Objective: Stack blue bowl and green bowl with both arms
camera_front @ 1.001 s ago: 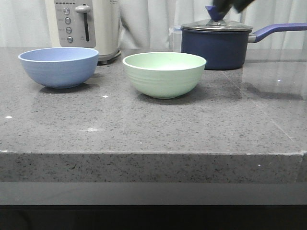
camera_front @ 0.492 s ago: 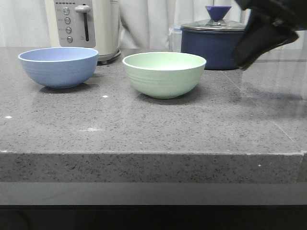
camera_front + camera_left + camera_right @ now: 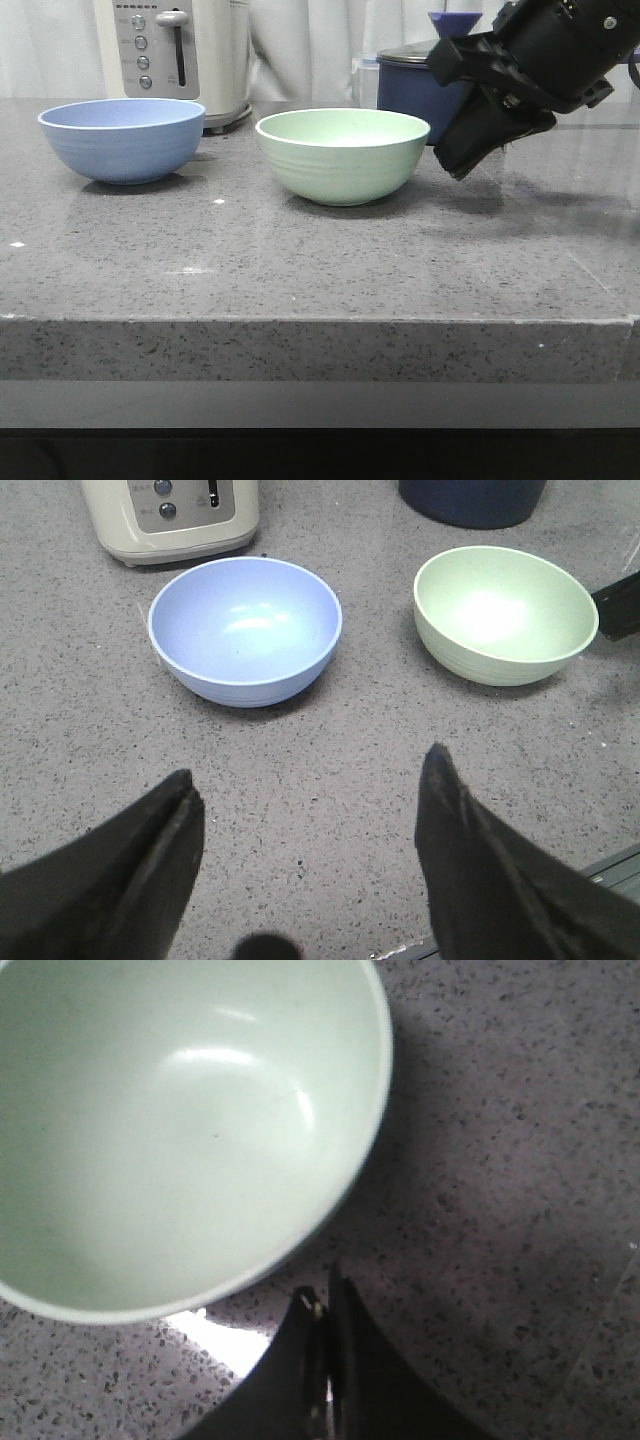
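The blue bowl (image 3: 122, 139) sits upright on the grey counter (image 3: 300, 270), toward the left, just in front of a white toaster (image 3: 185, 55). The green bowl (image 3: 343, 154) sits upright near the counter's middle, well apart from the blue bowl, with bare stone between them. Both bowls are empty.

The right gripper (image 3: 462, 165) hangs tilted, fingers angled down toward the counter, just beside the green bowl's right side. In the front view a narrow gap separates it from the bowl wall, and it does not touch. It partly hides a navy pot (image 3: 410, 90) standing behind it. In the right wrist view the green bowl (image 3: 180, 1130) fills most of the picture, and the gripper (image 3: 325, 1360) points at the counter just outside the rim. Its two fingers (image 3: 350, 1360) lie pressed together with only a thin seam between them, closed on nothing.

The left gripper (image 3: 305, 800) does not show in the front view. In its wrist view it is above bare counter, nearer to the viewer than both bowls. Its fingers (image 3: 150, 850) are spread wide apart and hold nothing. The blue bowl (image 3: 245, 630) and green bowl (image 3: 505, 613) both lie beyond the fingertips, with the toaster (image 3: 170, 515) behind the blue one.
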